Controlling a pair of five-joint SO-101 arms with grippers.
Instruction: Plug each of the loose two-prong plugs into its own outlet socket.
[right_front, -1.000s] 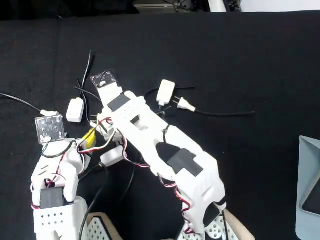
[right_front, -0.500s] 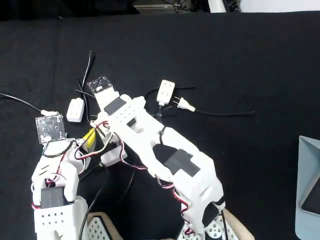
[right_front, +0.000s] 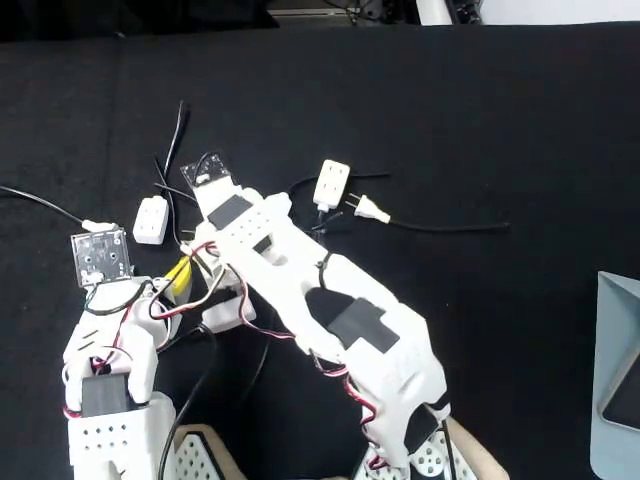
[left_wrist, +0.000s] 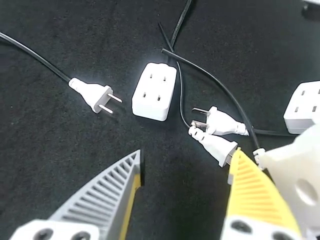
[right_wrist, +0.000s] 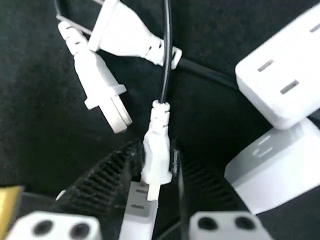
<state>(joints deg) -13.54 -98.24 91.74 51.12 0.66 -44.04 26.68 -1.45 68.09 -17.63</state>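
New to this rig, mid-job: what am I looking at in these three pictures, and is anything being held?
Two white robot arms sit side by side at a black table. The high view looks down on both; the other two pictures come from a camera on each wrist. On the table lie white outlet blocks, loose two-prong plugs and black cords. The left gripper is open and empty. The right gripper is closed on a white plug.

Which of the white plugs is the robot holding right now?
The white plug pinched in the right gripper; the two plugs beside it just lie loose on the black table.
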